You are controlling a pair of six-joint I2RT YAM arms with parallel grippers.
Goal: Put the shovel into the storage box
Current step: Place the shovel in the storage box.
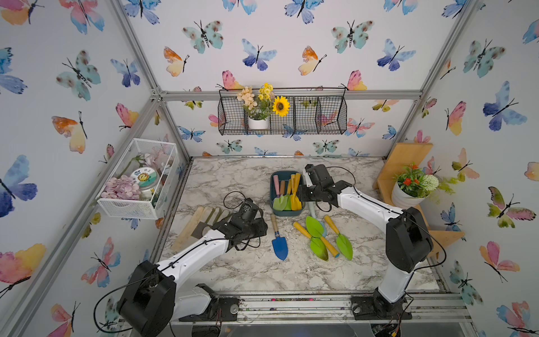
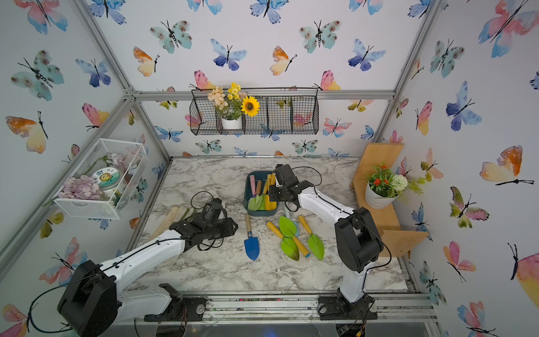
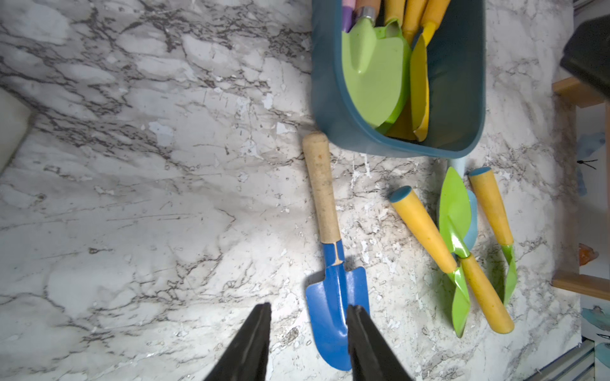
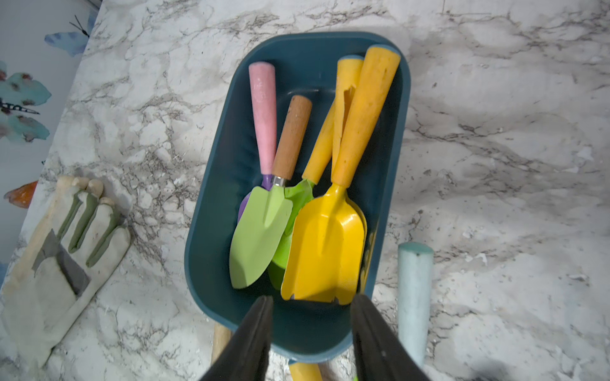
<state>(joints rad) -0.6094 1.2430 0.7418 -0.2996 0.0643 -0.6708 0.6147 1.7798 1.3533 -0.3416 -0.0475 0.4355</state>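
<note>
Purple blade [image 4: 242, 211] half-hidden | right claw [image 4: 313, 298] half-open, empty, yellow metal shovel [image 4: 325, 244] ahead in teal plastic storage box [image 4: 211, 231] | left claw [image 3: 310, 306] likewise

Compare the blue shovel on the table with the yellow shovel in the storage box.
The blue shovel lies on the table; the yellow shovel lies in the storage box atop other shovels. The blue shovel has a pale wooden handle; the yellow shovel's handle is yellow. The blue shovel's blade is pointed; the yellow shovel's is a broad scoop. Both lie handle toward the back wall.
</note>
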